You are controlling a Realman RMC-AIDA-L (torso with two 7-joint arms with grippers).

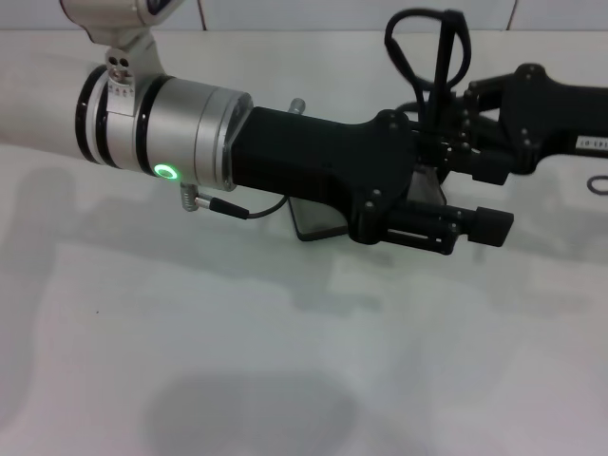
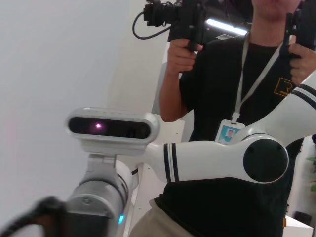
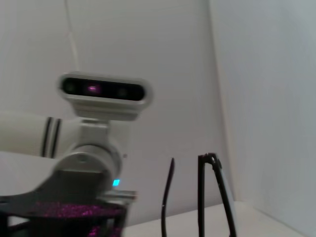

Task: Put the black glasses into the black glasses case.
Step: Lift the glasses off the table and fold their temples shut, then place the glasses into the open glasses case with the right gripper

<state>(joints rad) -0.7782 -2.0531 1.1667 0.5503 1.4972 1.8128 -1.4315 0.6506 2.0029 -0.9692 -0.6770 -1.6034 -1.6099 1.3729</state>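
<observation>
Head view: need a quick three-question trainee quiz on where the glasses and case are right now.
1. True or false: the black glasses lie flat on the table.
2. The black glasses case is: A) out in the open at the near table edge; B) mostly hidden beneath the left arm, behind the left gripper; C) lifted high by the right gripper.
3. Which gripper appears to hold the glasses?

Key: 1 false, they stand upright in the air; 2 B; 3 the right gripper.
</observation>
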